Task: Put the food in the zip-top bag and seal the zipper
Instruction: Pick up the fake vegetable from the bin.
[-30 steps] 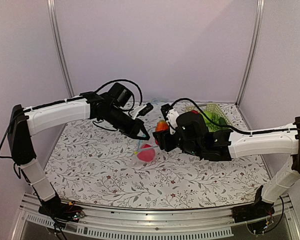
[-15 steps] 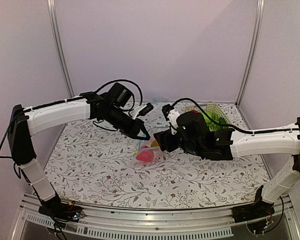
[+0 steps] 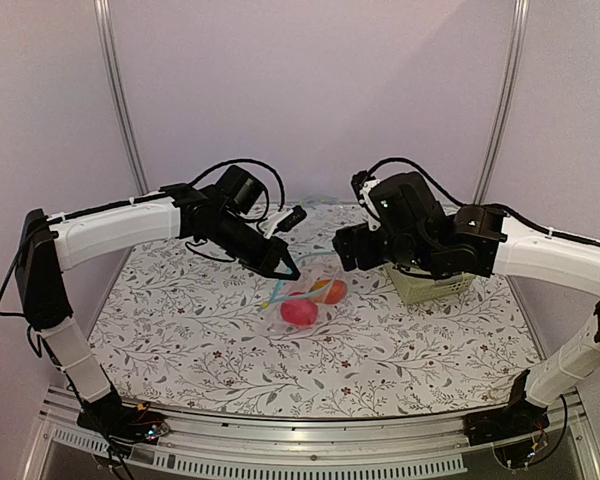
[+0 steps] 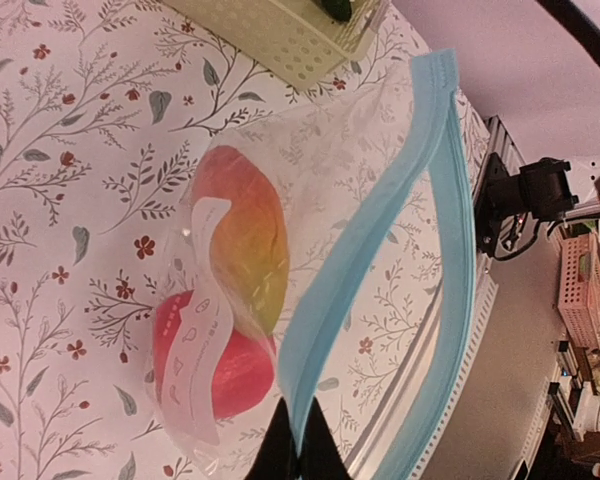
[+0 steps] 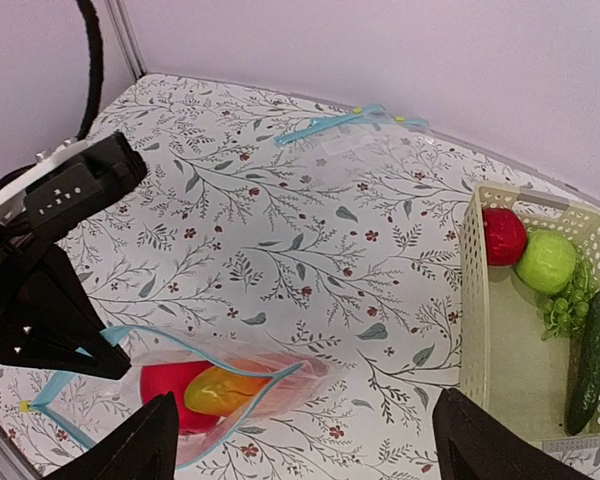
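**Floral bench: one hand pinches the bag's mouth, the other is spread and empty**

Pale lilac walls close in a bench (image 3: pixel 180 350) covered in a leaf-and-flower print. The left hand (image 3: pixel 286 270) is closed tight on the zipper (image 4: pixel 375 260), its dark fingertips (image 4: pixel 298 452) nipping the near end of the light blue strip. From that pinch the zip-top bag (image 3: pixel 305 300) hangs away from the hand and down to the bench, its mouth gaping. Inside, just beyond the left hand's fingertips, the round red fruit (image 5: pixel 165 385) and the orange-red oval piece (image 5: pixel 235 388) lie touching each other.

The right hand (image 3: pixel 340 252) hovers above the bag with its fingers (image 5: pixel 130 455) spread wide, one at each side of its wrist view, gripping and touching nothing. The bag's open mouth lies below this hand, toward its left finger. Off to its right a cream basket (image 5: pixel 472 300) holds the cucumber (image 5: pixel 590 360) along its outer side, beside a green apple (image 5: pixel 546 260).
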Controlling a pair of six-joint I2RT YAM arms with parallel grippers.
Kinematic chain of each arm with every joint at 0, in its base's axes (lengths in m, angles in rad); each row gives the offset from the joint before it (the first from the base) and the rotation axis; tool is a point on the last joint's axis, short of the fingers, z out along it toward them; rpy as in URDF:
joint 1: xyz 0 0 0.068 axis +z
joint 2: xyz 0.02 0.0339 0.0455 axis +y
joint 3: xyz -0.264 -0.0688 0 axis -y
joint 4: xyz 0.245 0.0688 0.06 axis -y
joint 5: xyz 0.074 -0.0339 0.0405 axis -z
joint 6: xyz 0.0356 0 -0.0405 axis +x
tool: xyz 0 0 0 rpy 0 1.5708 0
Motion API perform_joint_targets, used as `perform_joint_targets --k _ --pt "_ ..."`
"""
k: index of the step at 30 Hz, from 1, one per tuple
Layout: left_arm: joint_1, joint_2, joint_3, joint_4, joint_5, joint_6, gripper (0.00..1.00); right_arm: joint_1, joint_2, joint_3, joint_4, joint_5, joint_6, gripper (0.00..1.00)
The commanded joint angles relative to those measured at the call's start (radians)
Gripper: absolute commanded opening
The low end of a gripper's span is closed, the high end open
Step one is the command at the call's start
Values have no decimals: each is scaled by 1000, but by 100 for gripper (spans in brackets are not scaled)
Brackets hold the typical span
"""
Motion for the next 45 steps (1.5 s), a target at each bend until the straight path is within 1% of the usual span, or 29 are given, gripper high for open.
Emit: perform_joint_targets --k 1,7,10,14,19,24,32,40,45 --pt "17 18 -6 6 -12 -2 0 -64 -54 33 -212 -29 66 89" --pt "17 20 -5 0 -34 4 0 -164 -92 42 -309 -49 86 89" --pt "17 15 -6 -1 -48 4 0 -257 -96 40 -349 -80 81 88" --pt "17 -2 -18 15 -74 2 0 -392 -90 17 -357 -128 42 85" --pt "17 -16 -25 23 -100 7 0 -553 -22 21 -351 -200 -11 82" --pt "17 -15 -26 22 -109 12 0 -661 93 67 -334 -236 -71 77" --pt "18 -13 -22 15 -118 22 0 -775 262 149 -303 -260 -115 70" --pt "20 -9 -19 7 -116 24 0 -799 419 212 -303 -216 -149 63" --pt "20 -15 -19 7 -114 23 0 -803 456 208 -302 -163 -155 61"
